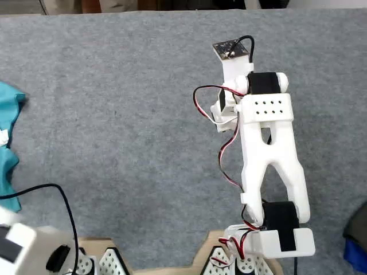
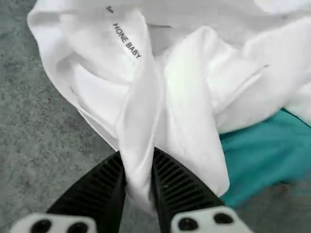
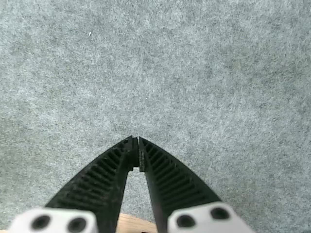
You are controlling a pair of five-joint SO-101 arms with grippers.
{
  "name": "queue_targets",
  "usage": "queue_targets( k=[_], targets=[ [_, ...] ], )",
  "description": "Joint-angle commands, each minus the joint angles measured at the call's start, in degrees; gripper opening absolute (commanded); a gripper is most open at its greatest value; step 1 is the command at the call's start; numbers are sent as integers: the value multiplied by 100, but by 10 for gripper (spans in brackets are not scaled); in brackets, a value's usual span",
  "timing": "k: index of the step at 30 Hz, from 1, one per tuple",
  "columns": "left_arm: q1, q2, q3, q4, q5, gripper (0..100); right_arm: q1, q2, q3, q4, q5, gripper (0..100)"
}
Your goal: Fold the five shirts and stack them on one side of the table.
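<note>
While I watch from the high view, the grey felt table [image 1: 114, 114] takes up most of the scene, and its whole middle and far stretch lies open, a wide run of bare surface between the left edge and the right arm [image 1: 266, 143]. That arm reaches out from the near edge toward the far side, right of centre, with bare felt all around it.

At the left edge the teal shirt [image 1: 8, 126] spills onto the table, only partly inside the frame. At the right edge, close to the near corner, a dark bundle of cloth [image 1: 358, 226] with blue under it pokes in, well apart from the arm. A black cable [image 1: 64, 206] loops over the felt by the near left corner.

From the left wrist I see the white shirt [image 2: 194, 87] crumpled in a heap on the felt, lying partly over the teal shirt [image 2: 262, 150], which shows just beside it. The left gripper [image 2: 138, 160] pinches a twisted fold of the white shirt between its black ribbed fingers [image 2: 104, 189], with grey felt open on one side of the heap.

From the right wrist, the right gripper [image 3: 136, 141] hangs over bare felt with its jaws pressed together at the tips, holding nothing.
</note>
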Motion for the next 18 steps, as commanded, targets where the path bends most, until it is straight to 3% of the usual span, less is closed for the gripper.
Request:
queue_targets(
  k=[1,7,14,18],
  targets=[
    [651,-901,-466,888,290,19,-40,-66,4,18,26,9],
    [2567,-2360,-730,2374,818,19,-22,-66,4,264,53,9],
    [6004,-3960,-800,3437,1468,19,725,-75,-40,378,114,9],
    [7771,-4057,-782,3798,2040,19,1446,-75,-40,475,1292,9]
  ],
)
